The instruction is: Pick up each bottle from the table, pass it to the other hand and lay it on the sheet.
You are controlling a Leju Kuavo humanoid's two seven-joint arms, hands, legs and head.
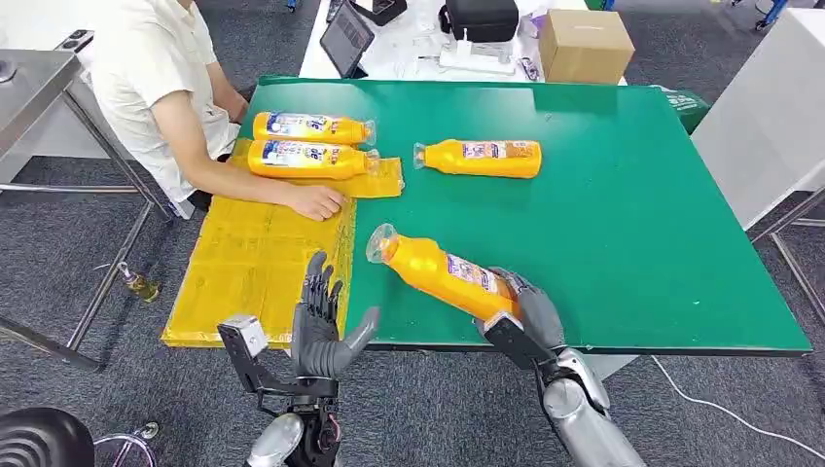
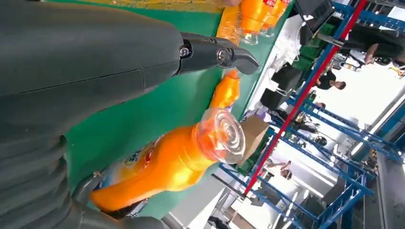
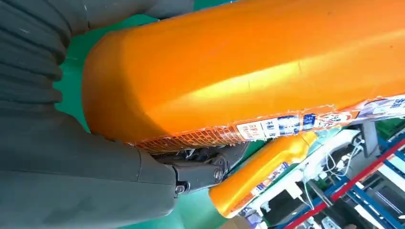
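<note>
Above the table's near edge, right hand grips bottle.

Four orange bottles (two on one yellow sheet), one cardboard box, one tablet.

My arms are shiny silver. My left hand and right hand are dark grey, with thick thumbs, ribbed covers and small screws. A grey box sits at my left wrist.
</note>
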